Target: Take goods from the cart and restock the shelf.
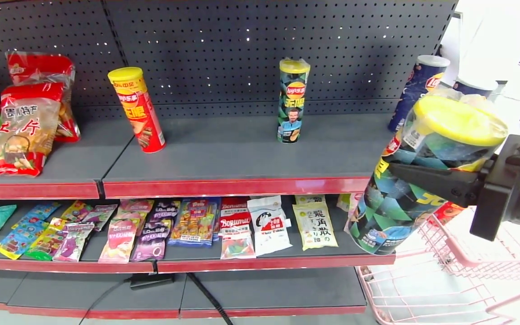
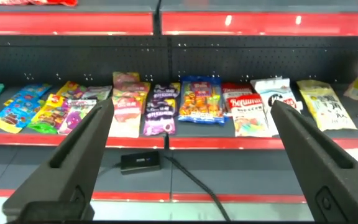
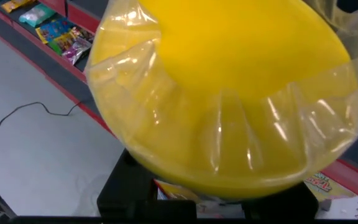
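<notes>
My right gripper point(image 1: 427, 180) is shut on a tall chip can point(image 1: 400, 203) with a yellow lid and a teal-and-black pattern. It holds the can tilted above the pink cart point(image 1: 445, 280), just off the right end of the shelf. In the right wrist view the can's wrapped yellow lid point(image 3: 229, 93) sits close to the camera. A matching can point(image 1: 292, 101) stands upright on the upper shelf board point(image 1: 224, 153). My left gripper point(image 2: 191, 155) is open and holds nothing, low down and facing the snack row point(image 2: 197, 102) on the lower shelf.
A red chip can point(image 1: 137, 108) stands on the upper board, with red snack bags point(image 1: 25, 126) at its left end. Dark blue cans point(image 1: 418, 88) stand at the right end. A black box with a cable point(image 1: 151, 280) lies on the bottom shelf.
</notes>
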Controlling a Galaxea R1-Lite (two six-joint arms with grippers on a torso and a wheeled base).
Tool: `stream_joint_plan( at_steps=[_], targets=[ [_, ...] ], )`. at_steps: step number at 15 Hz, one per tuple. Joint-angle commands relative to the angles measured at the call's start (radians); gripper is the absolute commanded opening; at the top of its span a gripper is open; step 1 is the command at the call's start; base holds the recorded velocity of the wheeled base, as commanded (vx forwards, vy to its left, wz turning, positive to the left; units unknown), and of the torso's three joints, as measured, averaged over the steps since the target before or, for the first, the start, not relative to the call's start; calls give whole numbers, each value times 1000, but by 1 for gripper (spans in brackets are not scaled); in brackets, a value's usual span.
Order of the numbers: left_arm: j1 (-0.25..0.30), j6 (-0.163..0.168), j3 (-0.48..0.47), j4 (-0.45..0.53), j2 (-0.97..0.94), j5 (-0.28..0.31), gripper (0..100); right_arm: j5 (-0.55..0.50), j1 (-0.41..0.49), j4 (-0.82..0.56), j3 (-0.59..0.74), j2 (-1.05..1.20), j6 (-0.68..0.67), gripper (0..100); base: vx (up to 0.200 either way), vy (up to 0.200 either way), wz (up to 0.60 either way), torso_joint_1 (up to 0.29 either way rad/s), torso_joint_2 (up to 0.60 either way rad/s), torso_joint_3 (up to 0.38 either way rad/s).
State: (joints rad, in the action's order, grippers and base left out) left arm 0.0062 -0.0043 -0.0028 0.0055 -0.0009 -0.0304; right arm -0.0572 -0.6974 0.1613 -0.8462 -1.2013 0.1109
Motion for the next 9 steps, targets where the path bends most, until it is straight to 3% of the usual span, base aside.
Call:
stream_joint_plan(
  at_steps=[1, 8, 9],
  targets=[
    [0, 0, 0, 1, 1, 0, 100, -3, -1, 3, -4, -3, 0, 0, 200, 0, 0, -27, 2, 2],
    [0, -2, 1, 1, 1, 0, 100, 0, 115, 69, -25, -41, 10, 0, 200, 0, 0, 7, 1, 2],
    [0, 0, 0, 1, 1, 0, 100, 0, 115, 69, -25, -40, 10, 0, 0, 0, 0, 0, 0, 0]
  ],
)
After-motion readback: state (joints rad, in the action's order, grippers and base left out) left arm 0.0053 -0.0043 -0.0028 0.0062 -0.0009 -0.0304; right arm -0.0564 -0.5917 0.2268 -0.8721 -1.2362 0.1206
